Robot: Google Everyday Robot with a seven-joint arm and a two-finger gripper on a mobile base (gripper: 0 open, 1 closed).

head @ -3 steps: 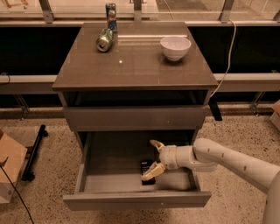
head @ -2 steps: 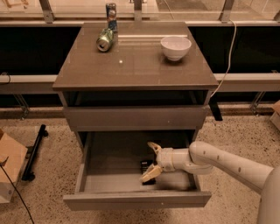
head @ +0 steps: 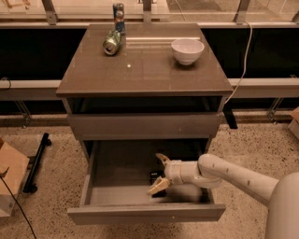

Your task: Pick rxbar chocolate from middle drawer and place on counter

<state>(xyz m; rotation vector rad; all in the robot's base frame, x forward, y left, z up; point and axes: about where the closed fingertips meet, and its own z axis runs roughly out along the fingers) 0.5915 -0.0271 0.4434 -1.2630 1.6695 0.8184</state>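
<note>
The drawer (head: pixel 120 184) is pulled out, so the way in is clear. The hand (head: pixel 159 173) is down inside it, toward the right half, with its two fingers spread apart. It is released, not clenched on anything. The bar (head: pixel 153 177) lies flat on the drawer floor just left of the hand's palm, between the two fingertips or very nearly so. Whether either finger touches it cannot be told.

By my reading, the reach is done and the grasp is not. What is left is to close on the bar, lift it out of the drawer, carry it up, and set it on the surface (head: pixel 140 74). Nothing of the placing has begun, as no bar is on the surface.

Count:
- **Bar:** one, in the drawer.
- **Open drawer:** one.
- **Hand:** one.
- **Bowl:** one white bowl (head: pixel 187 50), near the back right corner of the surface.
- **Cans:** two. A green one (head: pixel 111 42) lies on its side near the back edge, left of centre. One (head: pixel 118 11) stands upright at the back edge just behind it.

The front half of the surface, along the front edge, looks the easiest spot for the bar.
</note>
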